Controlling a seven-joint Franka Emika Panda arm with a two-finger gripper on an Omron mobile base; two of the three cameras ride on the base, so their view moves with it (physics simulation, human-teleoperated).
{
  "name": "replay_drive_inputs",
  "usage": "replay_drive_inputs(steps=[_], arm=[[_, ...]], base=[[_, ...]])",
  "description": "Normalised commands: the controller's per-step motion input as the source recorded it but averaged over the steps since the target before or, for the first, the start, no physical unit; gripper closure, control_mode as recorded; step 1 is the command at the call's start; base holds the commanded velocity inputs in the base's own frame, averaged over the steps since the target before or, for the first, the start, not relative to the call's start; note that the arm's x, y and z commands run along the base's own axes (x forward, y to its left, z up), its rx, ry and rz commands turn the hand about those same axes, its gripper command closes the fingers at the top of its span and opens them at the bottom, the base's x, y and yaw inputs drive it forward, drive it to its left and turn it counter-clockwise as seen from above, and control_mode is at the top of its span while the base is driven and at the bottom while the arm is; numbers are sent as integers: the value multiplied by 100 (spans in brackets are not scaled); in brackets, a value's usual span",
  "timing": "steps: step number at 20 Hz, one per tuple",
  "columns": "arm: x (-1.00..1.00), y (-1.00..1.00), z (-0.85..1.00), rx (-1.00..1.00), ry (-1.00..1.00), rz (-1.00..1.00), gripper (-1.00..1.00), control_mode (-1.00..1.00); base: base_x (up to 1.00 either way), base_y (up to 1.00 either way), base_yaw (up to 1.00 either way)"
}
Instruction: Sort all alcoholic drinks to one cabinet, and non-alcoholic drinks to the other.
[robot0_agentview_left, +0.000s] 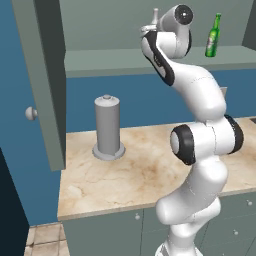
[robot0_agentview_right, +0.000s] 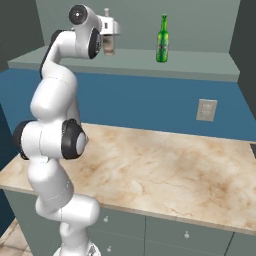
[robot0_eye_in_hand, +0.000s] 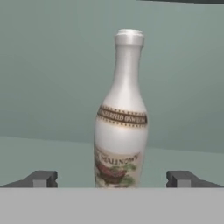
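The arm is raised to the open wall cabinet, with the tool standing at the pale grey-beige bottle, which is upright on the cabinet's shelf. In the hand view the two finger tips stand wide apart, one either side of the bottle's lower body with clear gaps, so nothing is clamped. Further along the same shelf the slim green glass bottle stands upright, well apart from the pale one. Both alcoholic drinks therefore sit in one cabinet, and the step in hand appears to be the placing of the pale bottle, with the release made. The next move, in my judgement, calls for a straight withdrawal away from the bottle, keeping the fingers spread so neither brushes and topples it. On the tabletop below stands a tall grey cylinder, no part of the sorting
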Motion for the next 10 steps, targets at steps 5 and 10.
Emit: replay_drive_inputs(steps=[5,10], arm=[[-59,0,0,0,-2,0,-100,-100],[-70,0,0,0,-4,-1,-100,-100]], base=[[0,0,0],[0,0,0]])
